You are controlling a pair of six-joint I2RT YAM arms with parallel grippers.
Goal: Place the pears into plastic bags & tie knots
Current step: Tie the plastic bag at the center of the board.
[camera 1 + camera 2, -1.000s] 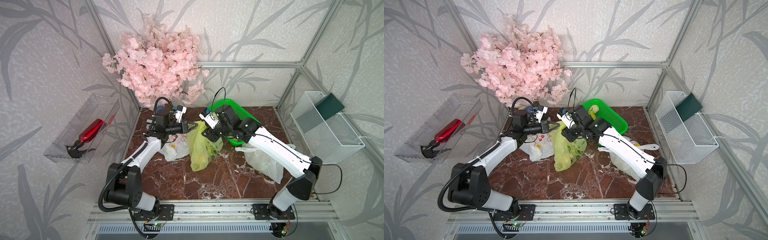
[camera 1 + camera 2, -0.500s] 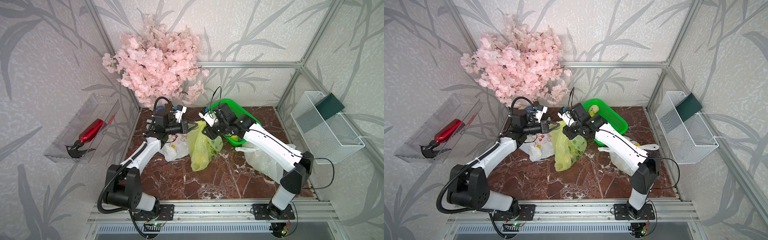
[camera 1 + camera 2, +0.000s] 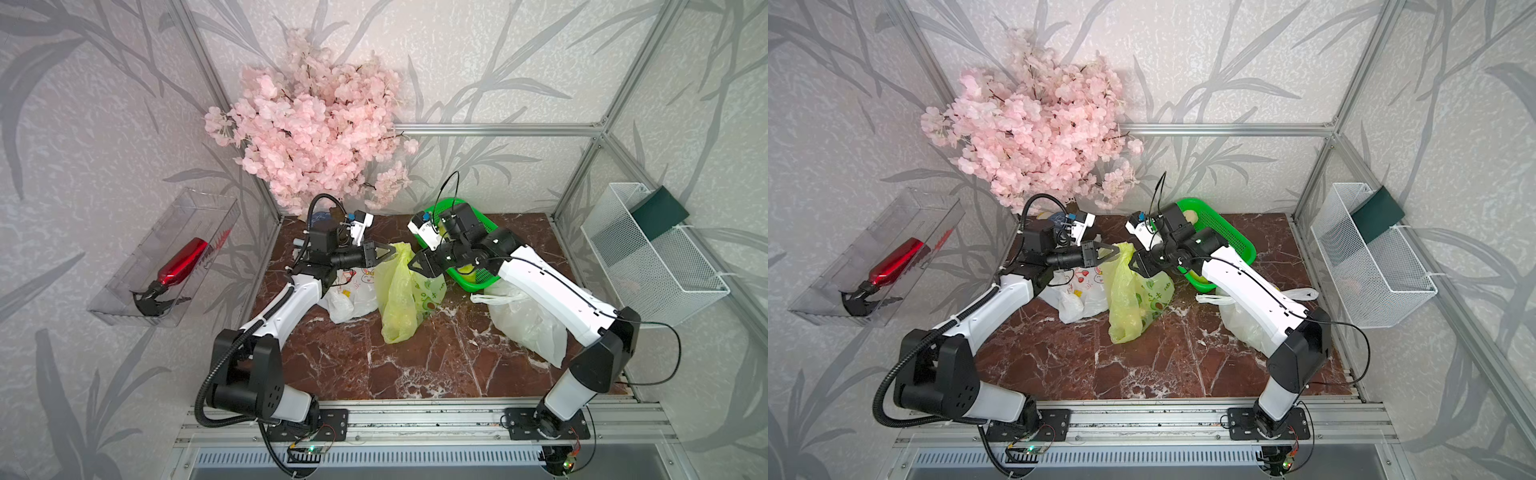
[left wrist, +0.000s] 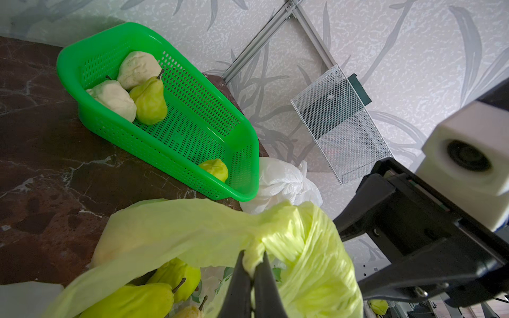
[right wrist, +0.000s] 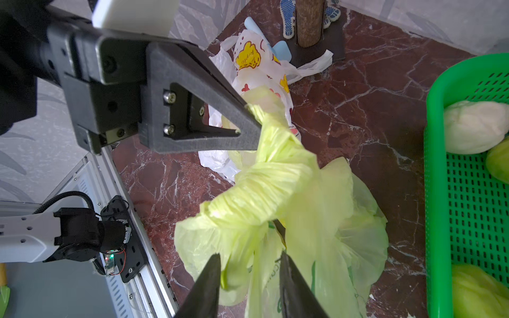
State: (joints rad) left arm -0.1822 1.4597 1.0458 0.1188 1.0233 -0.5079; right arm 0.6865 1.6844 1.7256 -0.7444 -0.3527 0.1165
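The yellow-green plastic bag [image 3: 399,299] [image 3: 1129,299] stands mid-table with pears [image 4: 132,300] showing inside it. My left gripper [image 3: 392,252] [image 4: 252,264] is shut on one of its handles, held up taut. That handle runs into a loose twist of plastic [image 5: 272,176] between the two grippers. My right gripper [image 3: 415,266] [image 5: 249,257] is open, its jaws apart on either side of a hanging strip of the same bag, not pinching it. More pears [image 4: 150,100] lie in the green basket [image 3: 478,284].
A white printed bag [image 3: 349,291] lies below the left gripper. Another white bag [image 3: 528,328] lies under the right arm, its handles bunched [image 3: 482,297]. Two pale lumpy fruits [image 4: 137,67] share the basket. A pink blossom tree [image 3: 316,124] stands at the back, a wire basket [image 3: 652,257] on the right wall.
The right arm's elbow swung slightly inward and back while its gripper stayed at the bag's handles. The left gripper held the handle still.
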